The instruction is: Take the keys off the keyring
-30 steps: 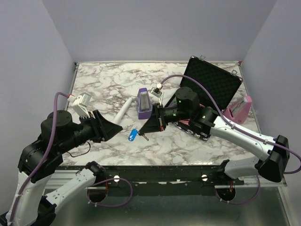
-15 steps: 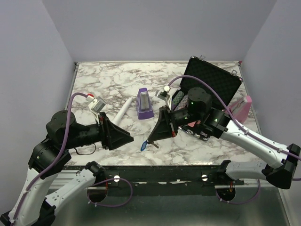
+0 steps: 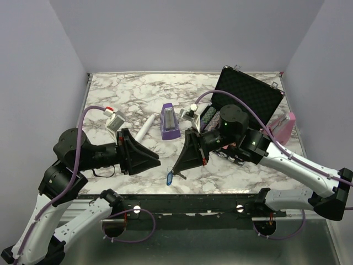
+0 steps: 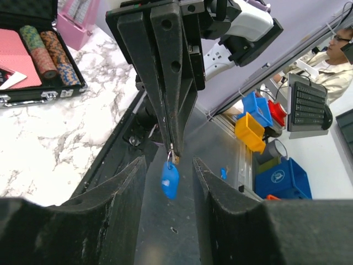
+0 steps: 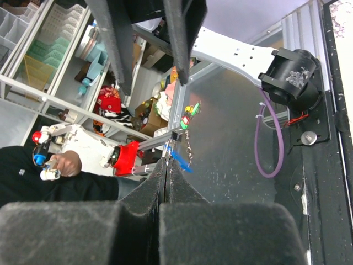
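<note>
My right gripper (image 3: 178, 170) is shut on the keyring (image 4: 169, 156), held in the air over the table's front edge. A blue tag (image 4: 170, 180) hangs from the ring, and a small key (image 4: 175, 159) sits beside it at the fingertips. In the right wrist view the blue tag (image 5: 181, 160) pokes out past my shut right gripper (image 5: 166, 165). My left gripper (image 4: 168, 163) is open and points at the right one. Its fingers (image 4: 129, 187) stop short of the hanging tag. From above, the left gripper (image 3: 159, 163) is just left of the blue tag (image 3: 170, 178).
A purple metronome (image 3: 169, 122) and a white pen-like stick (image 3: 144, 128) lie mid-table behind the grippers. An open black case (image 3: 248, 99) with poker chips (image 4: 47, 47) stands at the back right, with a pink object (image 3: 281, 127) beside it. The table's front edge (image 3: 220, 193) runs right below the grippers.
The right gripper carried the keyring forward and right toward the table's front edge. The left gripper swung right to meet it and narrowed its jaws slightly.
</note>
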`<state>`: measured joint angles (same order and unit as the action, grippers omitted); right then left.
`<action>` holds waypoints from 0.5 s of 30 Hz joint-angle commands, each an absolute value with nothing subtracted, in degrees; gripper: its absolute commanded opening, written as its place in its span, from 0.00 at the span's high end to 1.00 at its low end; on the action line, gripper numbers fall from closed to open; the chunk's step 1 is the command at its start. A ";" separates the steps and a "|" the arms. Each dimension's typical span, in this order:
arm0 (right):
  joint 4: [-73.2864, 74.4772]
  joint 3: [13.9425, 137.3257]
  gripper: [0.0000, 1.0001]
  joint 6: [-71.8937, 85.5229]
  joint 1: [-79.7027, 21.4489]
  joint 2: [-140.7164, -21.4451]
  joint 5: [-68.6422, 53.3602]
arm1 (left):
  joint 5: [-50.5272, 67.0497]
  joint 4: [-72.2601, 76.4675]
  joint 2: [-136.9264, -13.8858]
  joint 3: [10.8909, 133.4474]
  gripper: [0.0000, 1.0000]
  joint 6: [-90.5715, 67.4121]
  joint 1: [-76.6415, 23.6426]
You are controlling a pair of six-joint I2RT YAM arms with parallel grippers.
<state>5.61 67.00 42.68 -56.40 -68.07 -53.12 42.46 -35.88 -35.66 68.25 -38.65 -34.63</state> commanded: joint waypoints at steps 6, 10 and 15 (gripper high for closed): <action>5.09 69.96 0.99 42.63 -58.27 -67.06 -51.60 | 46.67 -34.54 -35.51 66.97 0.55 -39.29 -35.51; 6.76 70.31 0.99 41.57 -58.45 -66.88 -49.05 | 46.67 -33.23 -35.16 66.01 0.56 -40.34 -36.21; 6.77 70.14 0.99 41.48 -58.53 -65.92 -44.92 | 45.18 -29.71 -33.49 62.67 0.60 -43.50 -37.26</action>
